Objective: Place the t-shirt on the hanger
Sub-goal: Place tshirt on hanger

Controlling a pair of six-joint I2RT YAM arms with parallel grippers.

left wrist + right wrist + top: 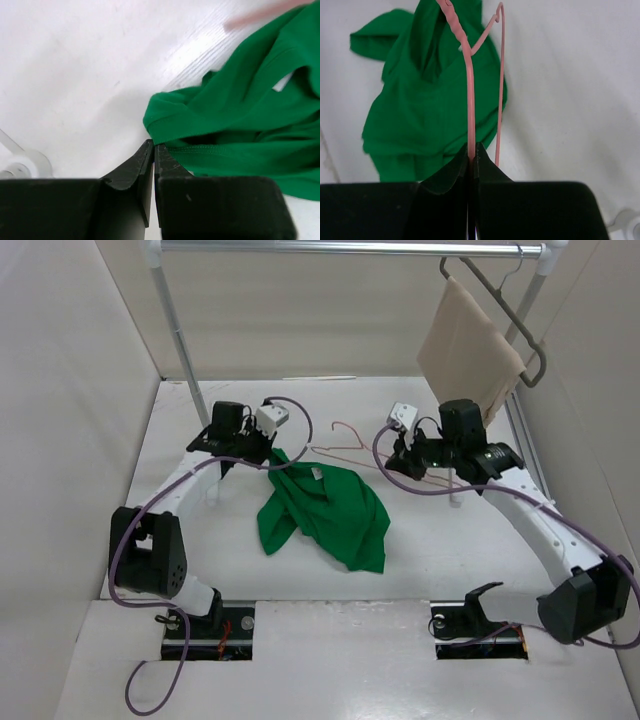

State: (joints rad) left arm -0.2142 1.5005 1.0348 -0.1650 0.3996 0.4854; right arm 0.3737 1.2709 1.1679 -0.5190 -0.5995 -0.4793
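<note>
Right gripper (pixel 471 156) grasps the hanger (pixel 470 100); left gripper (pixel 152 147), clenched, perhaps pinches the t-shirt (pixel 240 115); next, thread hanger inside.

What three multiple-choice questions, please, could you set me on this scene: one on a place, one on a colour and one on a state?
1. Where is the t-shirt? A on the table; B draped over the rail; C lifted clear into the air.
2. What colour is the hanger? A pink; B blue; C black.
3. How is the right gripper? A wide open; B shut on the hanger; C out of view.
Answers: 1 A, it lies crumpled on the white surface; 2 A, its thin wire shows pink; 3 B, its jaws pinch the wire.
</note>
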